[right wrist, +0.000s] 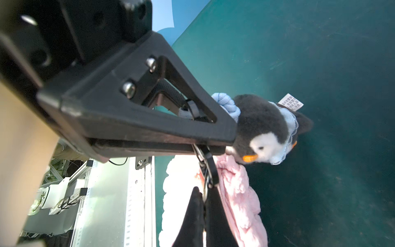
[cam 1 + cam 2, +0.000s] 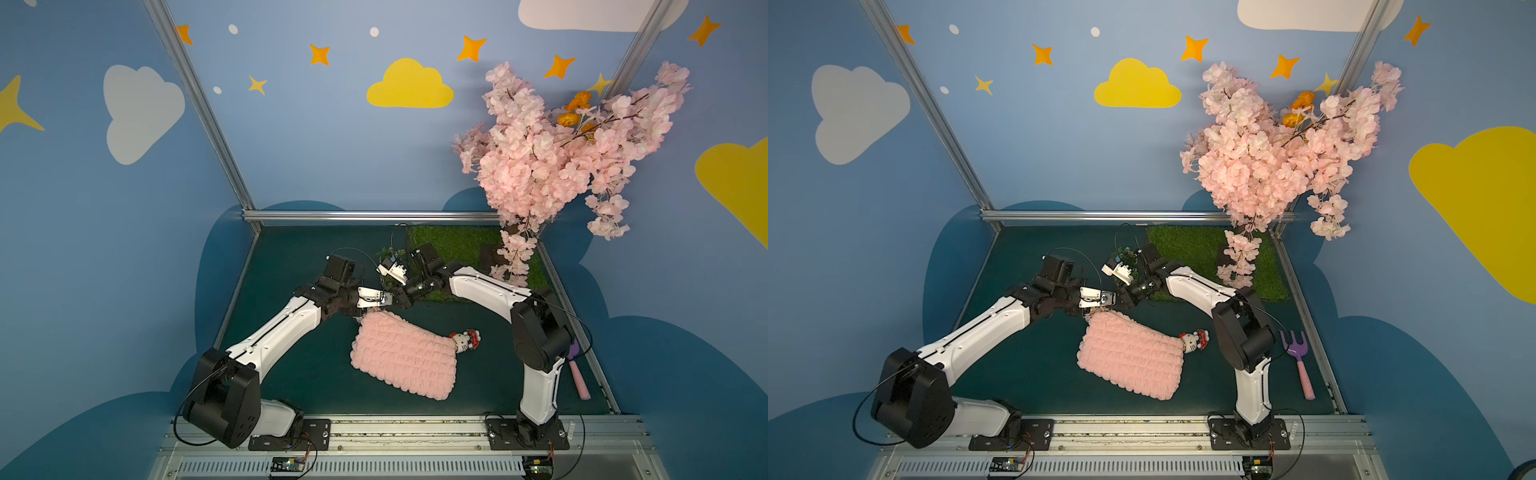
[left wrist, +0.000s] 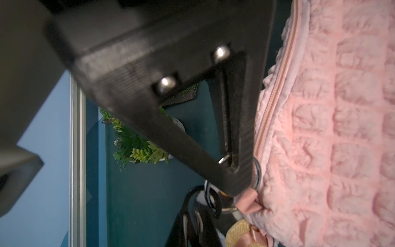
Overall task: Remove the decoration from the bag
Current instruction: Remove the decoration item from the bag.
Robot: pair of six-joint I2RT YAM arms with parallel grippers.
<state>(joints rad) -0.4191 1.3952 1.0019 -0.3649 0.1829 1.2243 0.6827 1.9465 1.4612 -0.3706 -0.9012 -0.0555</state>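
Observation:
The pink quilted bag lies mid-table, seen in both top views. A white cat-face charm in red lies by the bag's right corner, away from both grippers. Both grippers meet at the bag's far left corner. My left gripper is shut on a black clasp there. My right gripper is shut on a metal ring against the bag's edge. The decoration, a dark grey penguin plush with a white frill, hangs from that clasp.
A pink blossom tree stands on a grass mat at the back right. A purple and pink toy rake lies by the right arm's base. A small potted plant sits behind the grippers.

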